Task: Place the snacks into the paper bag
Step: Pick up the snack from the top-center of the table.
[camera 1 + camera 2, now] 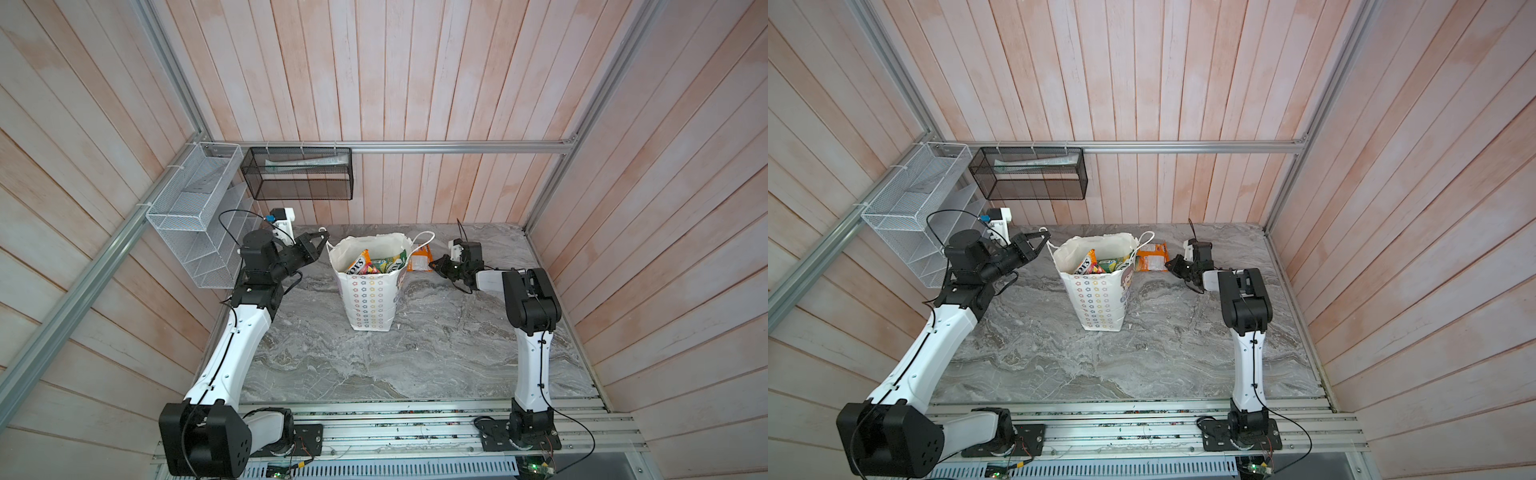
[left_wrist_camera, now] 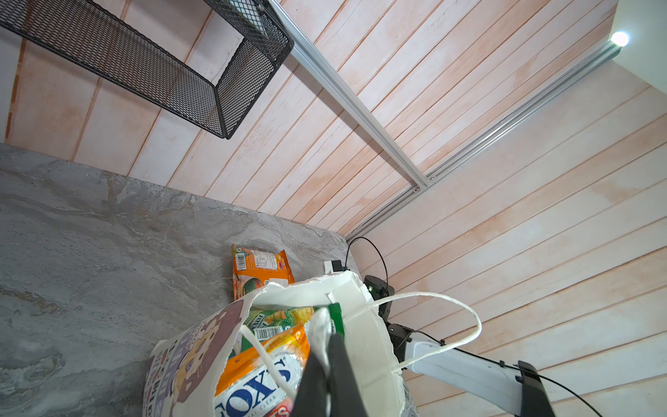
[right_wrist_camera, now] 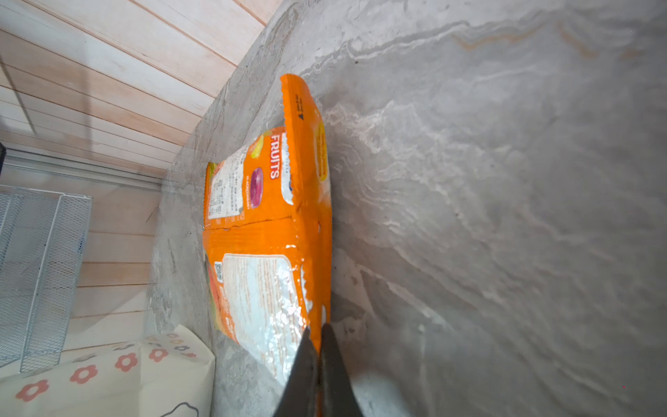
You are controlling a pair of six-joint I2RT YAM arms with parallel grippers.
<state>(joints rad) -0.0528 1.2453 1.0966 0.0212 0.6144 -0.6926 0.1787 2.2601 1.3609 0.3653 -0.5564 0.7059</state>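
Note:
The white paper bag [image 1: 370, 299] [image 1: 1100, 299] stands upright at the middle back of the table. Several snacks [image 1: 365, 266] [image 2: 260, 364] stick up inside it, one marked "FOX'S". My left gripper [image 1: 323, 243] [image 2: 326, 346] is shut on the bag's left cord handle. An orange snack pouch [image 1: 419, 259] [image 1: 1152, 257] [image 3: 267, 231] lies on the table just right of the bag. My right gripper [image 1: 434, 266] [image 3: 317, 343] is shut on its near edge, which is raised a little off the marble. The bag's right cord handle [image 2: 451, 307] hangs loose.
A black mesh basket [image 1: 297, 174] hangs on the back wall, and a white wire rack [image 1: 195, 216] hangs on the left wall close to my left arm. The grey marble table [image 1: 415, 353] is walled in by wood panels on three sides.

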